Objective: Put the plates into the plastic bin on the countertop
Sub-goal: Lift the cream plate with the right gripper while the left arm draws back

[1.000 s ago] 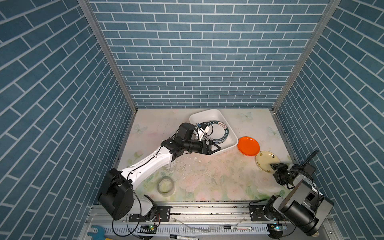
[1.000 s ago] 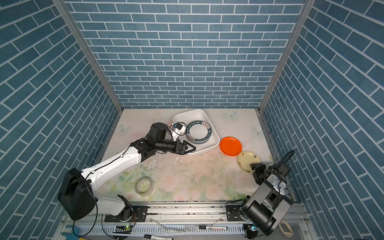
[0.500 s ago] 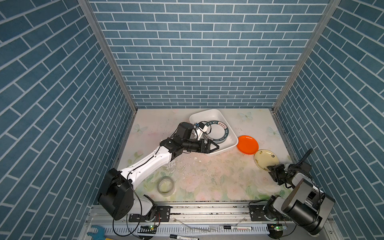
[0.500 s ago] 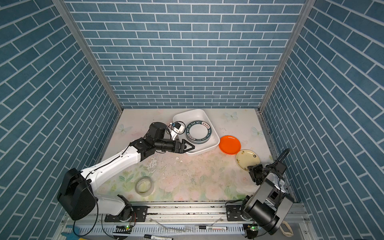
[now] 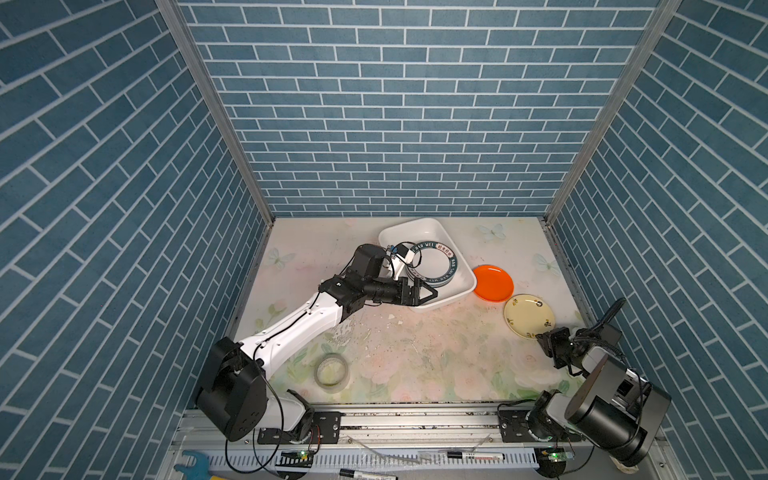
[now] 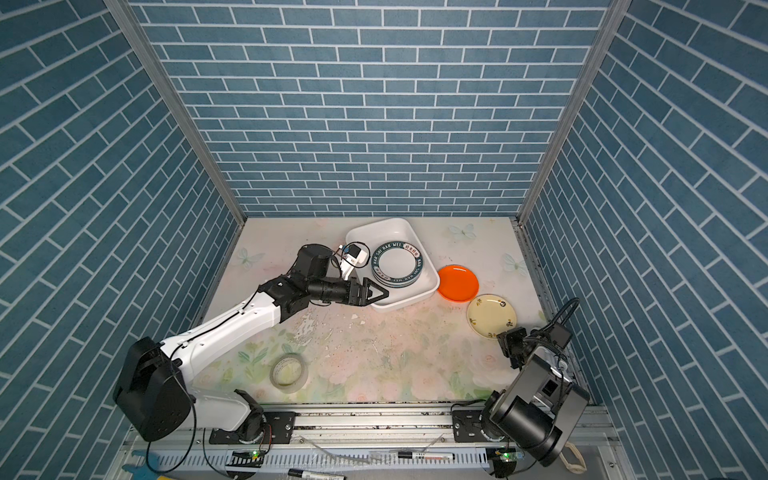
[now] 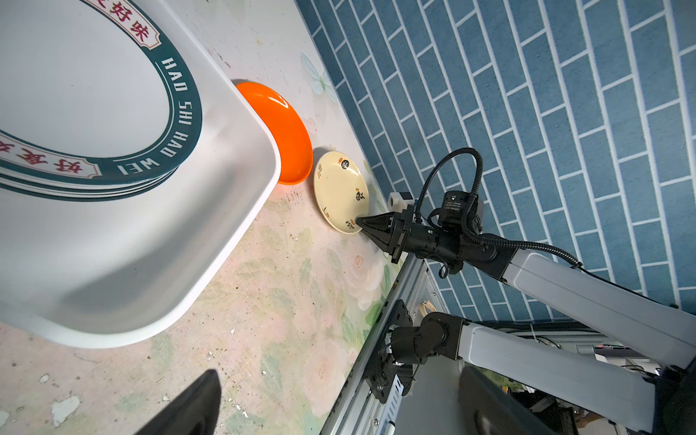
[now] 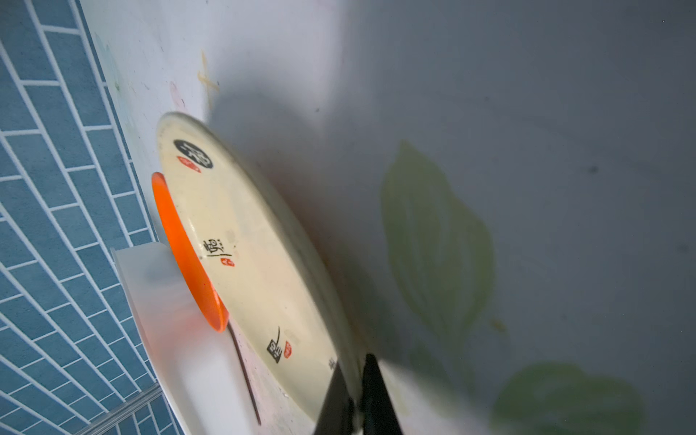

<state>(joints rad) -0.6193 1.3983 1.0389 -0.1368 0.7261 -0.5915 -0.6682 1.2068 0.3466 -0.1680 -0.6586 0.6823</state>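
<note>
Plates (image 5: 434, 266) lie stacked in the bin (image 5: 415, 224) just ahead of the left claw (image 5: 432, 293), wide open and empty, in both top views. Left wrist view: right claw (image 7: 357, 220), half open a second ago, now grips the yellow plate (image 7: 339, 188) by its rim, ready to lift. Right wrist view: orange plate (image 8: 184, 256) waits beyond.

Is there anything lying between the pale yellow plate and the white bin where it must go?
Yes. The orange plate lies on the countertop between the pale yellow plate, held by the right end effector, and the plastic bin, close against its wall. The open left end effector hangs at the bin's near corner.
</note>
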